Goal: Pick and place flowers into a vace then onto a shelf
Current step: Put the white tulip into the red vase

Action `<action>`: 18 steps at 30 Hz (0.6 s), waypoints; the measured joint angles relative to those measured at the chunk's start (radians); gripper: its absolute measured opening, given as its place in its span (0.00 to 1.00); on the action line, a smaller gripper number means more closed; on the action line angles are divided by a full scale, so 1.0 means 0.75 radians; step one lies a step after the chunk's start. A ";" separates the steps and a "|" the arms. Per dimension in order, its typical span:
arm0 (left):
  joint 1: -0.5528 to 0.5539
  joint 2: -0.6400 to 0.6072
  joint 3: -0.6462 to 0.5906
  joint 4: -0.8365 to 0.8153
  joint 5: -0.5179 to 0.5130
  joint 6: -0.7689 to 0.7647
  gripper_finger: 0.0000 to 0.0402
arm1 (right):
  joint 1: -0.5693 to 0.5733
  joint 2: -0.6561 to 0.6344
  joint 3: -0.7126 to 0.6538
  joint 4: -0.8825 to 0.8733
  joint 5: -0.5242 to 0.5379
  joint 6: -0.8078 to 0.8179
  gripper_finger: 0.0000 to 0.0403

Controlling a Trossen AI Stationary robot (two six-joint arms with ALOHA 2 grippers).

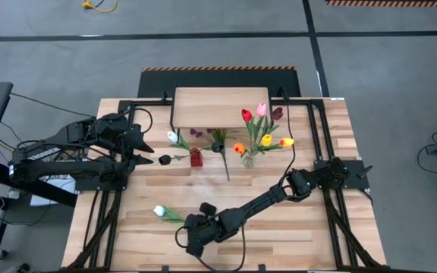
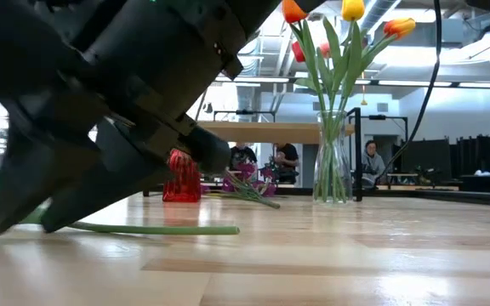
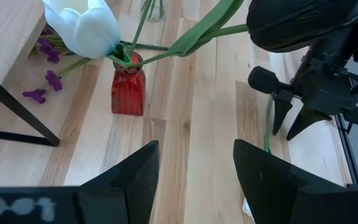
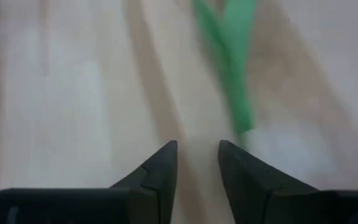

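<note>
A: What is nearest to the front edge of the table?

B: The right gripper (image 1: 194, 241). It is low over the boards near the front edge, left of the middle. In its wrist view the two fingers (image 4: 160, 171) stand apart with a narrow gap, and nothing is between them. The end of a green stem (image 4: 232, 74) lies on the wood just past the fingertips.

A: Which flower is that?

B: The white tulip (image 1: 160, 211) lying flat on the table (image 1: 309, 227), just left of this gripper and a little farther back. Its head points to the left side. To the right of the gripper the front boards are bare up to the right edge.

A: And in the middle?

B: The left gripper (image 1: 149, 152) is at the left side, its fingers (image 3: 135, 180) clearly apart and holding nothing. Just beside it, toward the centre, stands a small red vase (image 1: 196, 158) with a white tulip (image 3: 86, 25) and a dark-headed one (image 1: 165, 160) leaning out of it. A purple sprig (image 1: 196, 133) and another stem (image 1: 223, 161) lie on the boards near it.

A: Farther back?

B: A clear glass vase (image 2: 333, 161) stands right of the centre with red, pink, orange and yellow tulips (image 1: 264, 125). Behind all is the shelf (image 1: 220, 108), at the back edge of the table. Its top is bare. In the low view, people (image 2: 369, 161) sit in the room beyond.
</note>
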 joint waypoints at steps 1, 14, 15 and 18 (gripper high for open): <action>0.000 0.000 0.000 0.000 0.000 0.001 0.49 | 0.001 0.002 0.006 -0.014 0.030 -0.016 0.28; 0.000 0.000 0.000 -0.001 0.000 0.002 0.49 | -0.025 0.001 0.071 -0.043 0.175 -0.097 0.27; 0.000 0.000 0.000 -0.001 0.000 0.002 0.49 | -0.025 0.001 0.071 -0.046 0.177 -0.097 0.27; 0.000 0.000 0.000 -0.001 0.000 0.002 0.49 | -0.028 0.000 0.072 -0.066 0.192 -0.097 0.27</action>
